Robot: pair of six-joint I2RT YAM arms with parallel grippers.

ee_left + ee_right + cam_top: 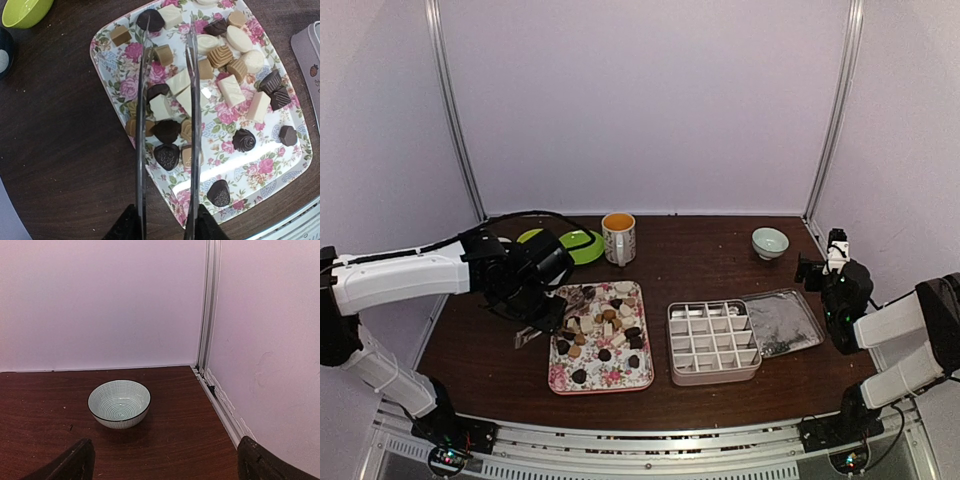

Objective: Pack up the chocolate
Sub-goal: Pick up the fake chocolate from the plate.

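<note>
The chocolate (605,330), dark, tan and white pieces (232,90), lies scattered on a floral tray (560,385) (250,165). My left gripper (542,312) (165,226) is over the tray's left edge, shut on metal tongs (141,125). The tongs' two arms stand apart and reach across the tray, straddling a white block (160,106) and a dark heart piece (166,155); nothing is pinched between them. Off at the right edge of the table, my right gripper (817,262) (165,465) is open and holds nothing.
A white box of empty compartments (713,340) sits right of the tray, its lid (782,322) beside it. At the back are a mug (618,238), a green plate (582,247) and a pale striped bowl (770,241) (120,402). Walls enclose the table.
</note>
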